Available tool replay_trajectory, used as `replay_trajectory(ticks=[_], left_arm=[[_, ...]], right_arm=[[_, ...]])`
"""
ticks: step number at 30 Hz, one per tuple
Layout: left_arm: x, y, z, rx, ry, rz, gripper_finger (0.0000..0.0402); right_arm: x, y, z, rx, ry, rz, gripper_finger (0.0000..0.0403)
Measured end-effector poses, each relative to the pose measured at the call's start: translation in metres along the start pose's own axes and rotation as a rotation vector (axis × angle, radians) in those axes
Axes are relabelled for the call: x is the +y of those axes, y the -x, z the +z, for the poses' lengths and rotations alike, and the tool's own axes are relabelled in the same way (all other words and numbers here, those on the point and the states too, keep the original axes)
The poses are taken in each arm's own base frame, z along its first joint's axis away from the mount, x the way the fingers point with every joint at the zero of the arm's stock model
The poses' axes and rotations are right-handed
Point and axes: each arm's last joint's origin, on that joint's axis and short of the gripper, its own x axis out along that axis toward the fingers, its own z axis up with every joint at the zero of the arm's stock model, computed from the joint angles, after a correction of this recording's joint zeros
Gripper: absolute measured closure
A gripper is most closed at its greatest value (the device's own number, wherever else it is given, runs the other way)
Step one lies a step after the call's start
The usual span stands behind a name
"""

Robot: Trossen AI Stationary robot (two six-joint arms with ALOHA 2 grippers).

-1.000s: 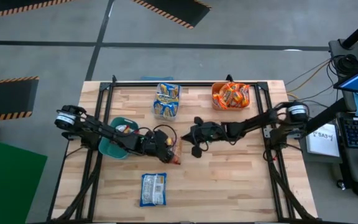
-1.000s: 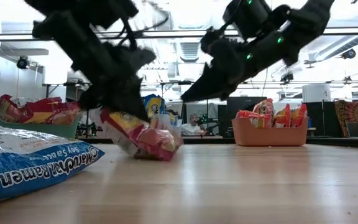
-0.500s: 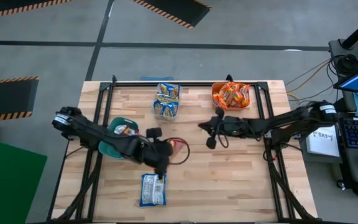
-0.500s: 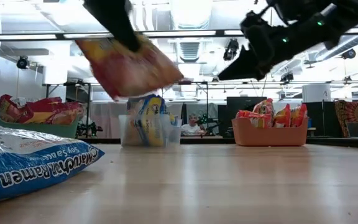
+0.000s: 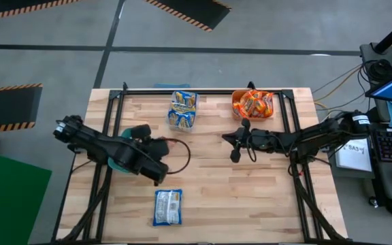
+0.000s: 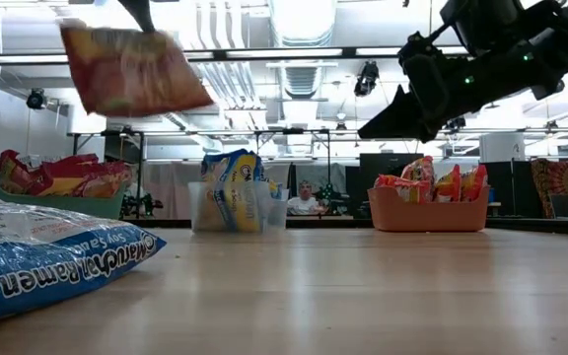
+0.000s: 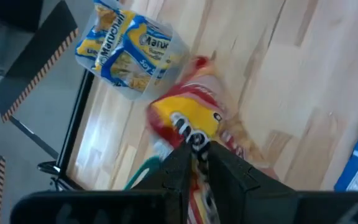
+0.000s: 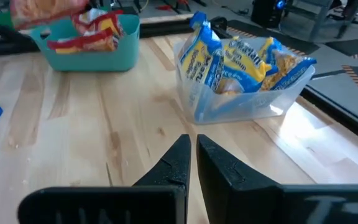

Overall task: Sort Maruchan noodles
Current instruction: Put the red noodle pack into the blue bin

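We hold a red-and-white packet (image 6: 134, 69) in the left tool (image 7: 194, 152), clamped near the middle of one long edge, so the packet hangs with its long axis running across the fingers. In the low view it is high above the bench (image 5: 250, 190), touching nothing. In the high view the left tool (image 5: 141, 133) is at about 9 o'clock from the bench centre, and the teal bin (image 5: 116, 163) lies just beside it, toward 9 o'clock, partly under the arm. This bin already has red-and-white packets inside, so we judge that the packet belongs there. The coming move turns on this: the bin is close to the tool on the side of the left arm's base, so the packet needs only a short way across the rim before we let it go.

One blue packet (image 5: 167, 206) still lies flat on the bench at about 6 o'clock, near the left arm and well apart from the right one. The clear bin (image 5: 183, 110) with blue-and-yellow packets stands at 12 o'clock, and the orange bin (image 5: 252, 105) at 1 o'clock.

The right tool (image 5: 235, 144) waits at 2 o'clock above the bench, its fingers pressed together with nothing between them.
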Motion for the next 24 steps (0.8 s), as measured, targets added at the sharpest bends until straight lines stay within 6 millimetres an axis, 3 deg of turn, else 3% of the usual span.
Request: replay_trajectory(ticks=[5,14,19,24], left_arm=[[0.006,-0.008,-0.003,0.012,0.028,0.031,0.0366],[0.02,-0.034,-0.031,0.113,0.026,0.093,0.0366],[0.015,-0.042,-0.035,0.122,0.057,0.074,0.0365],[-0.002,-0.055,-0.027,0.006,0.089,-0.02,0.0365]], right_arm=[[0.0,-0.001,-0.002,0.011,0.0,0.001,0.0385],[0.0,-0.001,-0.002,0.014,-0.007,0.0,0.0385],[0.0,-0.001,-0.002,0.014,-0.007,0.001,0.0385],[0.0,-0.001,-0.002,0.014,-0.007,0.001,0.0385]])
